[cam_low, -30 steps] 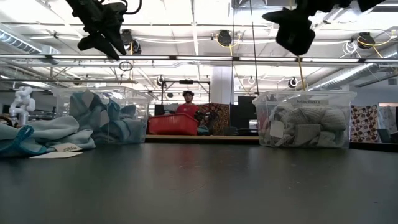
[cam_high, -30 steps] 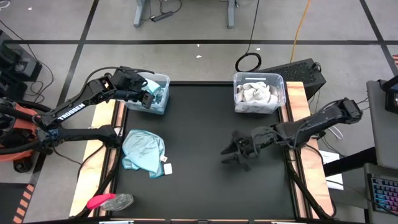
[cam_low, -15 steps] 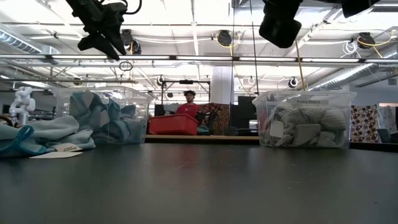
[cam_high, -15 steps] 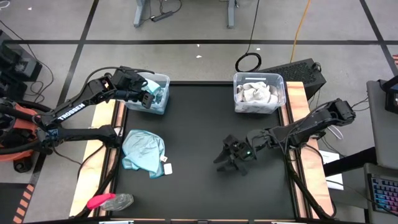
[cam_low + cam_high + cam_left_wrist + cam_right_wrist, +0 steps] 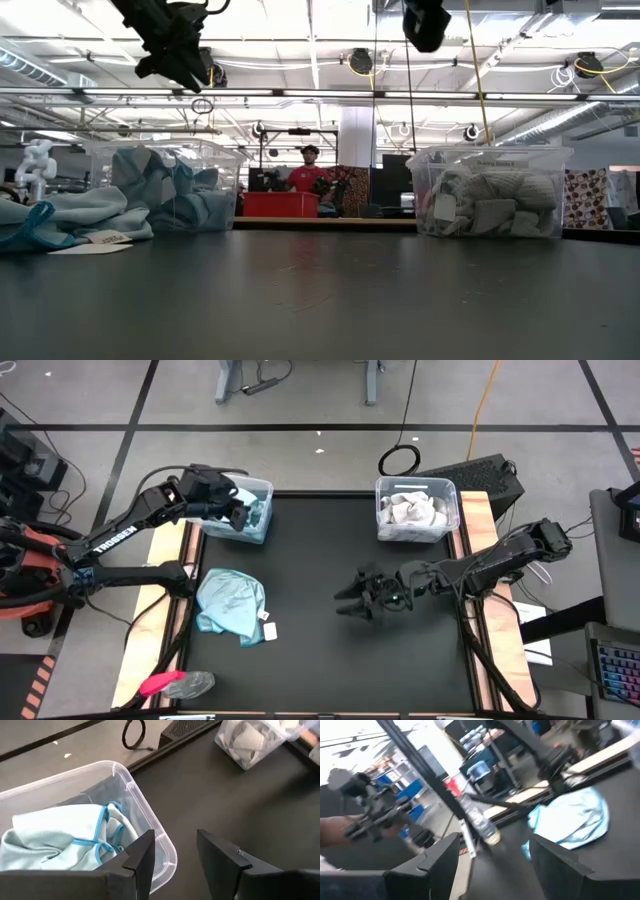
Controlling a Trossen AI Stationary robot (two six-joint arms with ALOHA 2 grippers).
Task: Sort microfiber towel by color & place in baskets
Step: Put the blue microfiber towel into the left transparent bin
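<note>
One light teal microfiber towel lies crumpled flat on the black table at the left, also seen in the right wrist view. The left basket holds teal towels. The right basket holds grey-white towels. My left gripper hangs open above the left basket's near right corner, with nothing between its fingers. My right gripper is open and empty, held high over mid-table and pointing level toward the loose teal towel.
A pink-and-grey object lies at the near left corner. A small white tag sits beside the loose towel. Wooden boards flank the black mat. A person in red stands behind a red bin beyond the far edge.
My right gripper has travelled toward the table's left edge, nearer the loose teal towel, has risen, and has tipped up to point level. It has stayed open. The towels and baskets have not moved.
</note>
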